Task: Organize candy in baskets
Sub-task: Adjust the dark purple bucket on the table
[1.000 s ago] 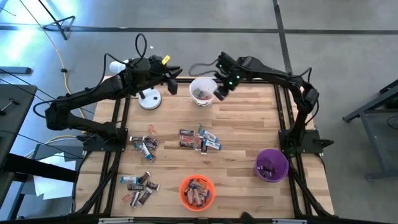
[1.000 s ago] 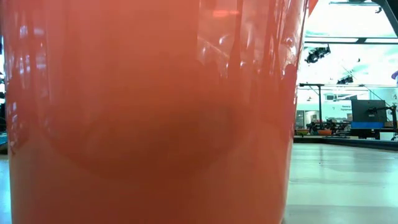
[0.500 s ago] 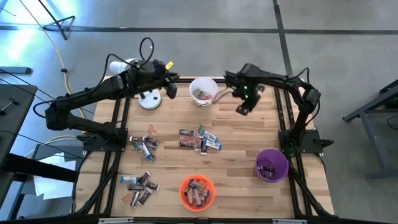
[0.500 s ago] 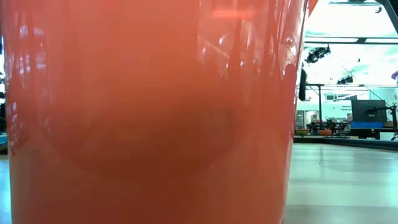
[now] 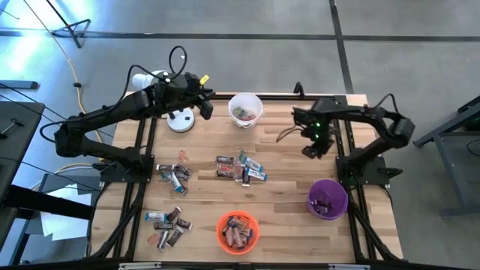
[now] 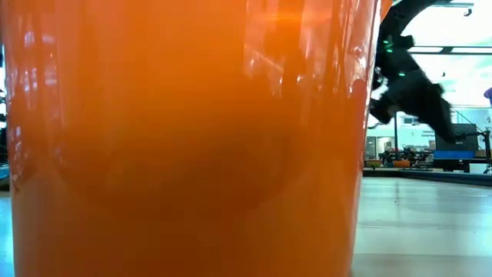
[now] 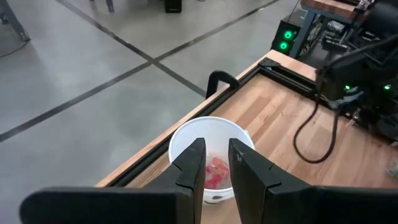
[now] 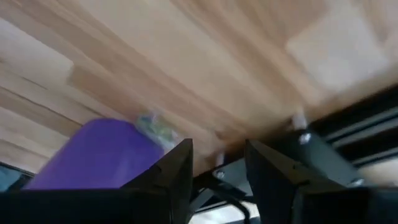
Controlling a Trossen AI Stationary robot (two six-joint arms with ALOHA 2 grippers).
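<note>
Right pincer hanging empty between two baskets

I am holding my right gripper (image 5: 318, 146) spread, pinching nothing, over bare wood; the candy (image 5: 241, 167) is lying mid-table toward my left arm's side, while my left gripper (image 5: 204, 107), narrowly parted, is waiting beside the white basket (image 5: 245, 109).

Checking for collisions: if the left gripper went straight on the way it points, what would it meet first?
Probably the white basket: in the left wrist view it sits straight ahead of the left gripper, framed in the narrow gap between the fingers, red-pink candy inside. Depth is unclear.
</note>
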